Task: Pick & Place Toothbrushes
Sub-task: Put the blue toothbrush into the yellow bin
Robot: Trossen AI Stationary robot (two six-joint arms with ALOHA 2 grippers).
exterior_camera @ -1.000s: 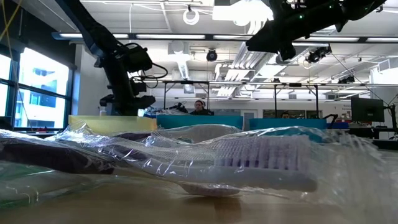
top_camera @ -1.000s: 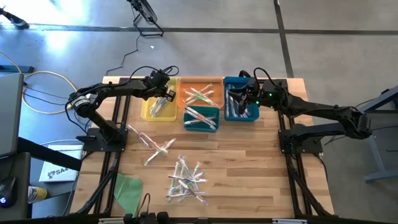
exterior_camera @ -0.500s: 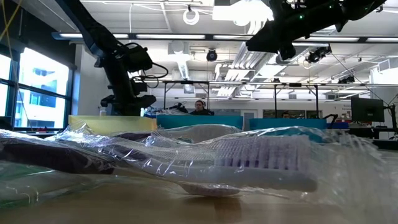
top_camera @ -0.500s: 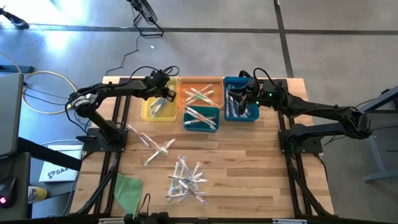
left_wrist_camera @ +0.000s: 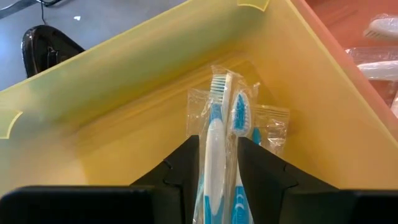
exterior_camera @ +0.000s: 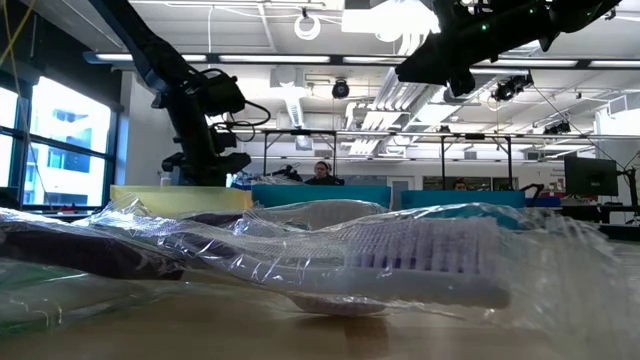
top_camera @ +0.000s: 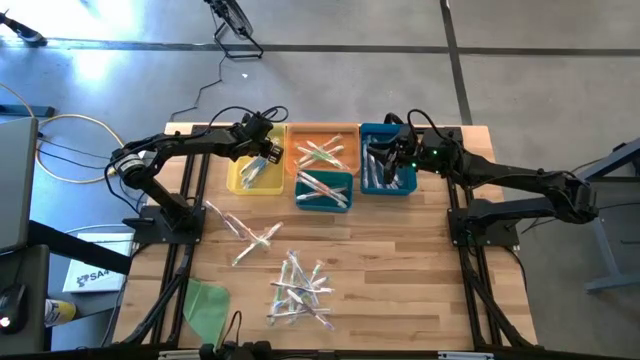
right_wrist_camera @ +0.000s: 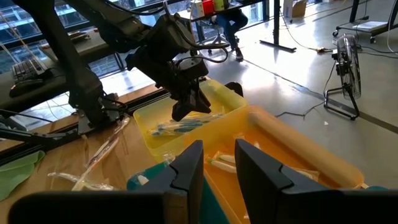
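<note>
Lying closest to the low camera is a clear-wrapped toothbrush (exterior_camera: pixel 430 262), its white bristled head filling the foreground. Seen from above, a loose pile of toothbrushes (top_camera: pixel 298 290) is sitting at the near edge of the wooden desk (top_camera: pixel 400 270), beside a flat green sheet (top_camera: pixel 205 305). A few more wrapped brushes (top_camera: pixel 248 235) are lying scattered just past it, toward the left arm's base.

Farther back, four bins are standing in a row: a yellow bin (top_camera: pixel 240 180), an orange bin (top_camera: pixel 322 135), a small teal bin (top_camera: pixel 322 203) set just in front of the orange one, and a blue bin (top_camera: pixel 400 188). All four are holding toothbrushes.

The left gripper (top_camera: pixel 268 152) is reaching down into the yellow bin. Its jaws are standing parted on either side of two wrapped blue toothbrushes (left_wrist_camera: pixel 221 124), which are lying on the bin's floor.

The right gripper (top_camera: pixel 388 150) is hanging over the blue bin, its jaws spread a little with nothing showing between them.

Beyond the desk, a person (exterior_camera: pixel 322 172) is sitting in the brightly lit room.
</note>
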